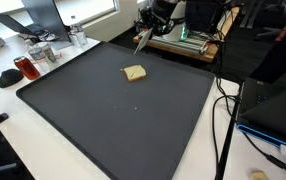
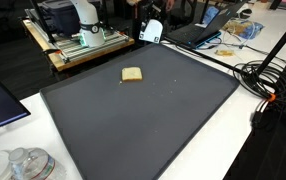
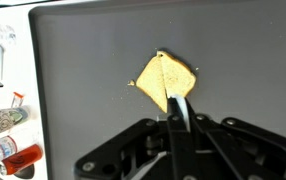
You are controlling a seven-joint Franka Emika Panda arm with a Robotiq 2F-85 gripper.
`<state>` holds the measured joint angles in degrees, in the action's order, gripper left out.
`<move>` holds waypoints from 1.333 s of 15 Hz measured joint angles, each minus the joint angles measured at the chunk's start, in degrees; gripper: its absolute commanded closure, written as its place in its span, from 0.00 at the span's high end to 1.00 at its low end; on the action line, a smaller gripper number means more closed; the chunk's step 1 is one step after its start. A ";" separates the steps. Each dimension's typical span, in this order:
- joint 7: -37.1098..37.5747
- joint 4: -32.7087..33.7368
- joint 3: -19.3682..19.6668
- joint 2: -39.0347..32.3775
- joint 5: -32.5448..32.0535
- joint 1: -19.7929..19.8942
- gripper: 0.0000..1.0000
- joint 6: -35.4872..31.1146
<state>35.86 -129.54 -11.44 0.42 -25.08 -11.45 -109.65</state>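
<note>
A small square piece of toasted bread lies on the big black mat, toward its far side. My gripper hangs over the mat's far edge, above and behind the bread. In the wrist view the gripper is shut on a thin pale tool, flat like a blade. The tool's tip overlaps the bread in that view. In an exterior view the tool slants down toward the mat, with its tip apart from the bread.
Jars and a red-filled bottle stand on the white table beside the mat. A wooden cart with equipment is behind the arm. Cables run along one side; a laptop sits at the back.
</note>
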 measured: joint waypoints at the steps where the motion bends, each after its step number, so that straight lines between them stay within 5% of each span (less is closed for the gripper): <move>1: 1.58 0.20 -0.72 -0.26 -0.26 -0.49 0.01 0.70; 12: 16.08 6.51 -2.67 -11.47 -2.50 -4.80 0.01 5.27; 20: 17.00 10.37 -0.23 -17.43 -2.26 -5.47 0.01 1.57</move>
<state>52.86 -119.17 -11.68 -17.02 -27.35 -16.92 -108.08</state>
